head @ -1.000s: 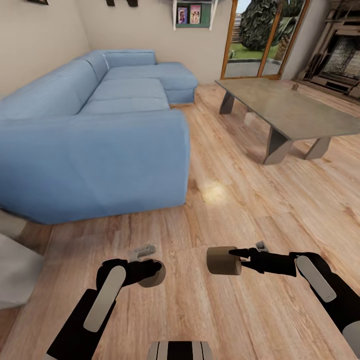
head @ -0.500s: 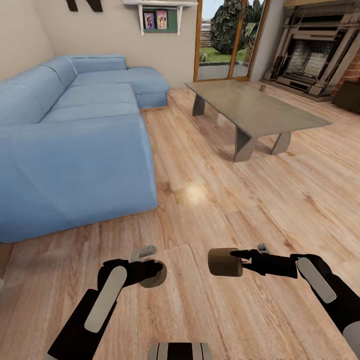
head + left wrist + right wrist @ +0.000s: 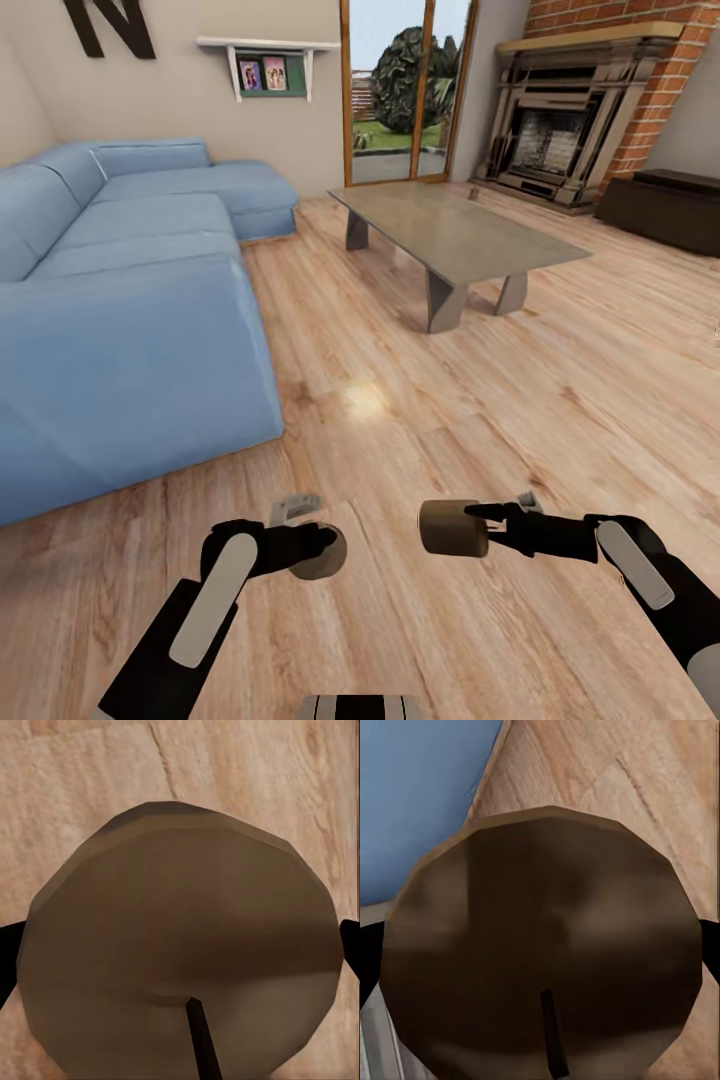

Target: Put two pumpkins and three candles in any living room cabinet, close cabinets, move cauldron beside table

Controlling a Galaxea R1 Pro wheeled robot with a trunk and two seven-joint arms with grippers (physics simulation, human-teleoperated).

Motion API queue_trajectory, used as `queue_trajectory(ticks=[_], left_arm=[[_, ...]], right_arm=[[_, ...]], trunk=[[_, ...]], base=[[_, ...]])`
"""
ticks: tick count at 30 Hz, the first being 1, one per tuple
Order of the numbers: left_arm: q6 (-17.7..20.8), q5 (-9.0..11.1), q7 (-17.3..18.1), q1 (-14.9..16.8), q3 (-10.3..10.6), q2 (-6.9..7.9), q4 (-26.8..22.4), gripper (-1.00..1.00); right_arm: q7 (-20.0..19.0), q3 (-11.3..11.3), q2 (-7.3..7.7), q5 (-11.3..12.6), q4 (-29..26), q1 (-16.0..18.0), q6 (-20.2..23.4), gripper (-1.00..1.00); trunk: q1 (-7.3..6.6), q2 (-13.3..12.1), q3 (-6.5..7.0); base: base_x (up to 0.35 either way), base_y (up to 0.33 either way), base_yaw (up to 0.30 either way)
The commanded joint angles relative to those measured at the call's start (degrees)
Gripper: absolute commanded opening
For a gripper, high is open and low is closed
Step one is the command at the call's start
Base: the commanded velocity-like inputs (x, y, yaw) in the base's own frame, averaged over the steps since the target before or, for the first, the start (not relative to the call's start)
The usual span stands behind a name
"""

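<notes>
Low in the head view, both arms reach forward over the wooden floor [image 3: 480, 400], each carrying a candle. Left fingers [image 3: 322, 541] pinch a beige-tan candle [image 3: 322, 557] that sits at their tips, partly covered by the black hand; left wrist view gives its faceted round end [image 3: 180, 967] head-on, with a dark finger edge showing at each side of it and a thin dark wick line near the rim. Right fingers [image 3: 478, 515] are pressed on the second candle [image 3: 452, 528], a stubby drum lying sideways, its flat end toward the left arm, clear of the floor. Right wrist view shows that candle's end [image 3: 544, 952] darker, in shadow, again with black finger edges at either side. How far the fingers wrap along either candle cannot be made out. Room: blue sectional sofa [image 3: 120, 290] on the left, a grey low table [image 3: 455, 235] mid-room, well apart from both arms, a small object on its far end too small to tell. Beyond, glass doors, a stone-and-brick fireplace [image 3: 560, 130], and a low dark cabinet [image 3: 665, 208] at the right wall, cut by the frame edge.
</notes>
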State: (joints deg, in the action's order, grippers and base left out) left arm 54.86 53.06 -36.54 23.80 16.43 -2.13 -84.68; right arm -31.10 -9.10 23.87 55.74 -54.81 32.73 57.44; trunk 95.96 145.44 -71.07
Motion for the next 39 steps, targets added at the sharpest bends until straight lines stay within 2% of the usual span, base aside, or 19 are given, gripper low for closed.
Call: queue_trajectory(ticks=[1, 3, 7, 9, 13, 16, 19, 21, 23, 30, 39], left_arm=[[0.1, 0.8, -0.6, 0.0, 0.0, 0.04, -0.1, -1.00], [0.1, 0.9, -0.6, 0.0, 0.0, 0.13, 0.0, -1.00], [0.1, 1.1, -0.5, 0.0, -0.2, 0.26, 0.0, -1.00], [0.1, 3.4, -0.5, 0.0, -0.2, 0.40, 0.0, -1.00], [0.6, 9.4, -0.7, 0.0, -0.1, 1.27, 0.0, -1.00], [1.5, 10.6, -0.7, 0.0, -0.3, 1.73, 0.0, -1.00], [1.7, 11.1, -0.7, 0.0, -0.4, 1.83, 0.0, -1.00], [1.8, 12.3, -0.7, 0.0, -0.5, 1.93, 0.0, -1.00], [1.9, 13.7, -0.7, 0.0, -0.6, 2.16, 0.0, -1.00], [1.9, 20.9, -0.7, 0.0, -0.5, 4.36, 0.2, -1.00], [1.9, 24.1, -0.7, 0.1, -0.4, 4.58, 0.8, -1.00]], right_arm=[[-0.4, -0.1, 0.04, -0.2, 0.1, 0.1, 0.1, -1.00], [-0.5, 0.1, 0.04, -0.2, 0.3, 0.1, 0.0, -1.00], [-0.5, 4.2, 0.11, -0.4, 0.3, 0.1, 0.1, -1.00], [-0.4, 5.2, 0.14, -0.5, 0.4, 0.1, 0.1, -1.00], [-0.4, 5.8, 0.07, -0.3, 2.7, 0.1, 0.1, -1.00], [-0.5, 6.3, 0.04, -0.2, 4.4, 0.1, -0.1, -1.00], [-0.5, 8.8, 0.07, -0.3, 4.8, 0.1, -1.0, -1.00], [-0.5, 10.7, 0.11, -0.3, 4.9, 0.1, -1.3, -1.00], [-0.5, 11.1, 0.12, -0.3, 5.0, 0.1, -1.3, -1.00], [-0.5, 11.5, 0.12, -0.2, 5.4, 0.1, -1.4, -1.00], [-0.5, 11.6, 0.08, -0.1, 6.8, 0.1, -1.4, -1.00]], trunk=[[-0.03, 0.0, 0.24], [-0.09, 0.0, 0.81], [-0.19, -0.1, 1.94], [-0.24, -0.1, 2.50], [-0.34, -0.2, 3.63], [-0.42, -0.2, 4.47], [-0.50, -0.2, 5.32], [-0.55, -0.3, 5.88], [-0.60, -0.3, 6.45], [-0.78, -0.4, 8.42], [-1.01, -0.5, 10.95]], base=[[0.000, 0.000, -0.243], [0.000, 0.000, -0.243], [0.000, 0.000, -0.243], [0.000, 0.000, -0.242], [0.000, 0.000, -0.242], [0.000, 0.000, -0.243], [0.000, 0.000, -0.242], [0.000, 0.000, -0.243], [0.000, 0.000, -0.243], [0.000, 0.000, -0.242], [0.000, 0.000, -0.242]])
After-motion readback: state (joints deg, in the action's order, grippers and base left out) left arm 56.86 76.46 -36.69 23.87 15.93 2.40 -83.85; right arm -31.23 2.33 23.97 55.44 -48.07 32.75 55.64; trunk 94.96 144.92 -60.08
